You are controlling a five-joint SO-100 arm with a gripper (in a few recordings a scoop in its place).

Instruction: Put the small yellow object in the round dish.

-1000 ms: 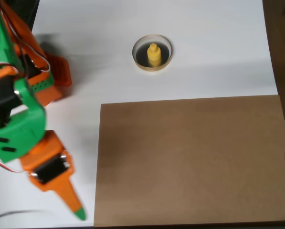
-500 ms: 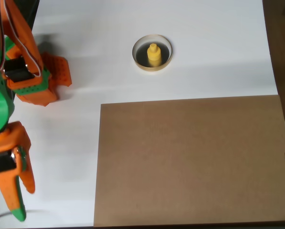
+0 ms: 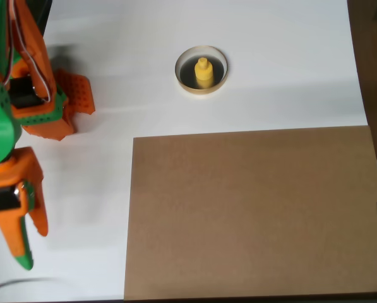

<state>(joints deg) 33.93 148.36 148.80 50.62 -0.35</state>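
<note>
Arm sits along the left edge of the overhead view, green and orange segments folded back over its base. End effector [image 3: 29, 247] points down-frame near the lower-left corner, orange fingers [image 3: 39, 214] open, green-tipped, holding nothing.

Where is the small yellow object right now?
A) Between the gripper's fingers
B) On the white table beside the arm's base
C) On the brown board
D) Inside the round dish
D: in the overhead view the small yellow object stands on the dark inside of the round dish, ringed by its pale rim, while the gripper is far off at the left edge, holding nothing.
</note>
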